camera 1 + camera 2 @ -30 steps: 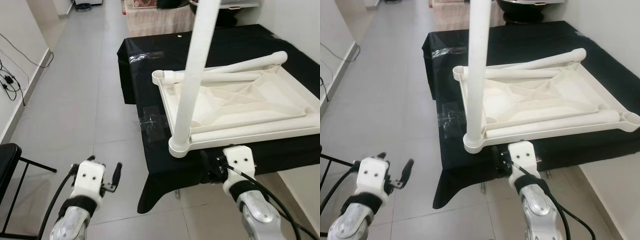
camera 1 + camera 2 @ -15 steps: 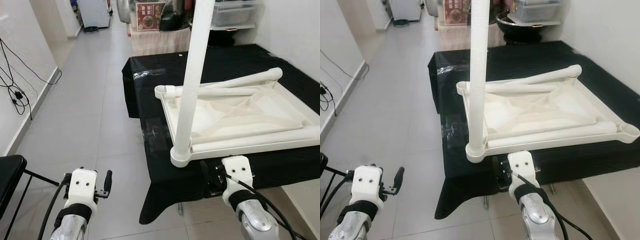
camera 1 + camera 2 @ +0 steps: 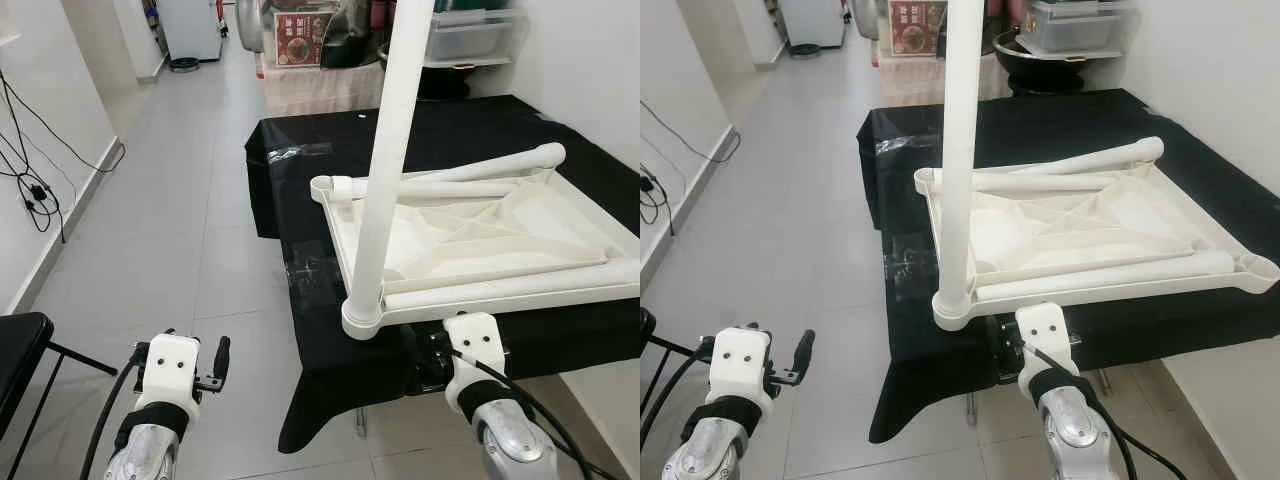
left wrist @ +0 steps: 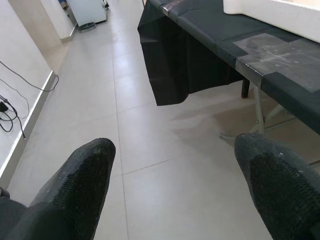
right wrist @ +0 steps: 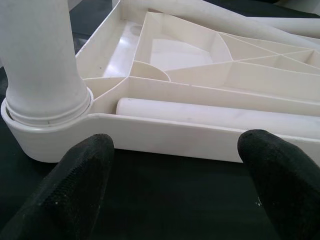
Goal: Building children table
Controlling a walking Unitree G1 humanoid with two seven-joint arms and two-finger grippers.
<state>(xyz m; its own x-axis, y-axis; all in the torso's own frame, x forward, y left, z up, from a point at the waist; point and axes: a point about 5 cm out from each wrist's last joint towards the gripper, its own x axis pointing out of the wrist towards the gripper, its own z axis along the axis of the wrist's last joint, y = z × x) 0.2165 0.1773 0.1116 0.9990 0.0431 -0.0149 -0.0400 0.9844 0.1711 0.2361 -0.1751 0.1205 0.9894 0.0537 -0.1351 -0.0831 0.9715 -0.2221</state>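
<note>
The right gripper (image 5: 175, 165) sits low at the near edge of the black-draped table (image 3: 300, 190), its two black fingers (image 5: 82, 185) spread wide apart with nothing between them, pointing at the near rim of the white tabletop (image 3: 480, 235) without touching it. That tabletop lies upside down on the black cloth, ribbed underside facing up. At its near left corner socket one white leg (image 3: 385, 160) stands upright, rising out of the top of the picture. Three loose legs lie across the overturned top: one (image 3: 520, 287) along the near rim just behind the gripper, and two (image 3: 450, 178) near the far rim, one of them propped up at a slant. The left gripper (image 4: 175, 190) hangs out to the left, well apart from the table, over the pale tiled floor (image 3: 170, 220), its fingers also spread and empty. A black chair (image 3: 15, 345) stands at the far left, and cables (image 3: 30, 170) trail along the left wall
</note>
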